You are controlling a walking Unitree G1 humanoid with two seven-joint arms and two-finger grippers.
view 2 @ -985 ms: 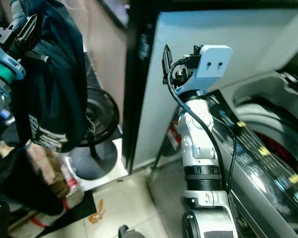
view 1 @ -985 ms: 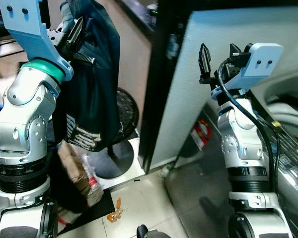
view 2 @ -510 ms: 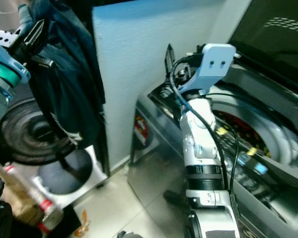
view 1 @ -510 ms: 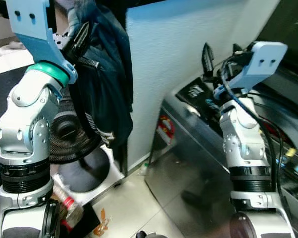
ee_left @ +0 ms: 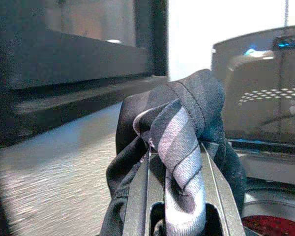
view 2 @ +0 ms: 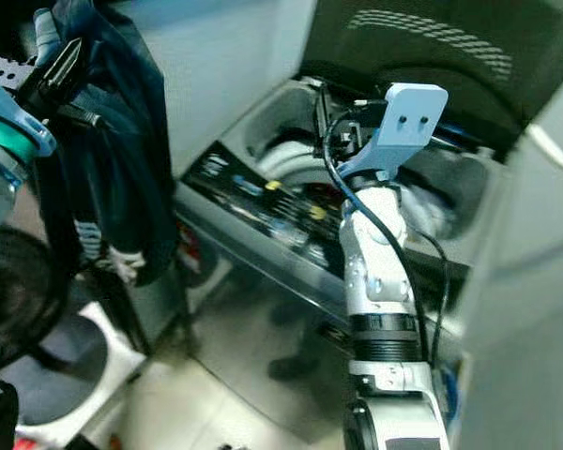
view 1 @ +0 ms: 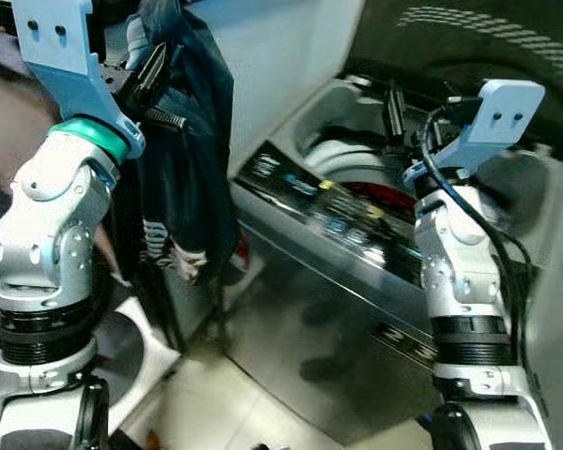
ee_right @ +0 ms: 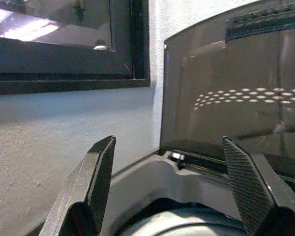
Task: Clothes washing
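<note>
The left gripper (view 1: 152,82) is raised high at the robot's left shoulder and pinches a dark garment (view 1: 183,178) by a bunched fold. In the left wrist view its two black fingers (ee_left: 137,196) close on a twisted roll of cloth, dark with a paler grey stripe (ee_left: 179,147) and a stitched seam. From that pinch the garment hangs straight down, its long axis vertical, the soft fabric falling in loose folds below and just beside the gripper, with white printed lettering (view 1: 174,253) near its lower end. It hangs clear of the washer, off to that gripper's inner side.

The right gripper (ee_right: 162,182) is spread wide with nothing between its fingers; their inner faces are ribbed black pads (ee_right: 102,174). It is held up over the top-loading washing machine (view 1: 357,281), which stands ahead of and below it. The machine has a glossy dark control strip (view 1: 319,202) with small lit marks, a smooth grey metal front, and a rounded pale tub rim (view 1: 333,159) with something red inside. Its dark tinted lid (ee_right: 236,93) stands open upright just beyond the right gripper's fingertips, with dotted reflections on it, beside a rough pale wall (ee_right: 49,123).
</note>
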